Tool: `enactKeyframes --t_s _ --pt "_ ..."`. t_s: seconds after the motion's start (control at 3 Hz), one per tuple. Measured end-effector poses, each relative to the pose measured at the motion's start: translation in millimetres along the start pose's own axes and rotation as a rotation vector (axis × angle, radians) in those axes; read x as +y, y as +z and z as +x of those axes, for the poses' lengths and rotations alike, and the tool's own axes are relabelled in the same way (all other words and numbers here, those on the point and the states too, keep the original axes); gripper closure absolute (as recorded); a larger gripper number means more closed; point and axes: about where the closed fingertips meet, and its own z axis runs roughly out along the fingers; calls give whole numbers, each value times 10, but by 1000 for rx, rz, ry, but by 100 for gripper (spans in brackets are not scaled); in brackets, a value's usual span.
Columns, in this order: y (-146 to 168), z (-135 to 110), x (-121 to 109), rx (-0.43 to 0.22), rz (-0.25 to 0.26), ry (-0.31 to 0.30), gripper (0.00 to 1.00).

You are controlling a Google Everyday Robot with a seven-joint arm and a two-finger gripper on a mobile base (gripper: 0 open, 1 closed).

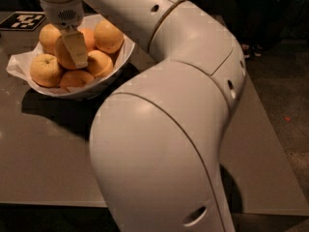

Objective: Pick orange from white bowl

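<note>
The white bowl stands at the far left of the table, lined with crumpled white paper and holding several yellow-orange oranges. My gripper reaches straight down into the middle of the pile. Its cream finger lies against the front of the orange at the pile's centre, and the other finger is hidden behind that fruit. The gripper is closing on this orange, which sits slightly above its neighbours. Another orange at the front left shows a stem dimple.
My large white arm fills the middle and right of the view and hides much of the grey table. A black-and-white marker tag lies behind the bowl. The table's right edge drops to a dark floor.
</note>
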Motion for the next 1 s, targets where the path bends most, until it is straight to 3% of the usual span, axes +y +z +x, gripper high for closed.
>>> enactKeyframes --t_s 0.67,1.0 --pt "-1 -7 -84 -10 29 5 96" --pt "-381 72 96 -93 183 41 100"
